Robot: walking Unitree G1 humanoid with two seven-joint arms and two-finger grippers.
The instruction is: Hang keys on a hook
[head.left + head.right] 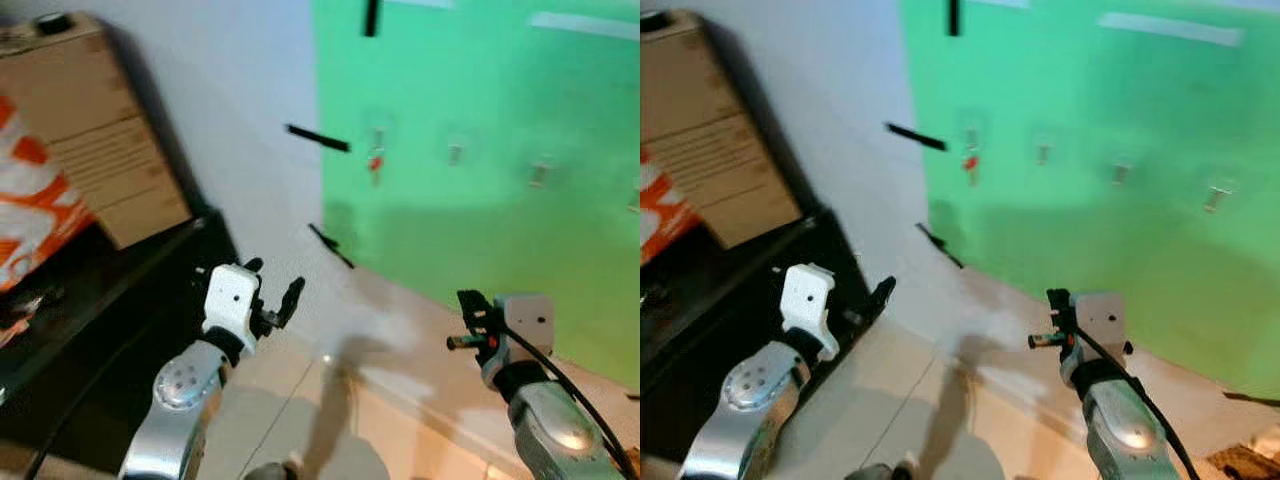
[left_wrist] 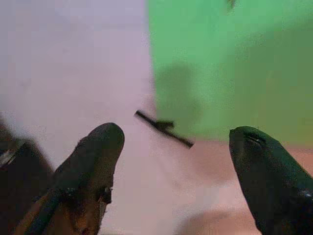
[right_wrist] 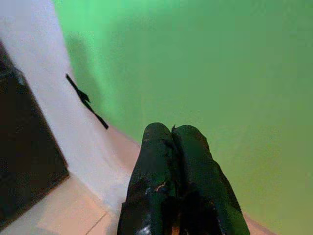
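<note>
Both grippers are raised in front of me and neither has anything in it that I can make out. On my left gripper [image 1: 272,292] the two black fingers stand well apart, with wall and floor showing between them in its wrist view. My right gripper [image 3: 172,142] has its fingers pressed together; I see no key between them.

Ahead is a green wall panel [image 1: 480,200] with a row of small hooks [image 1: 455,152] running to the right. From the leftmost hook [image 1: 376,135] hangs something small with a red part [image 1: 375,163], which I take to be the keys, though the blur keeps me from being sure. To the far left a cardboard box [image 1: 95,130] sits on a dark shelf [image 1: 90,300].

My reading is that the hanging looks done, or else I am only at the approach with no keys in hand. Next I would steady the head camera and confirm what hangs on that hook. If it is not the keys, I must find them first.
</note>
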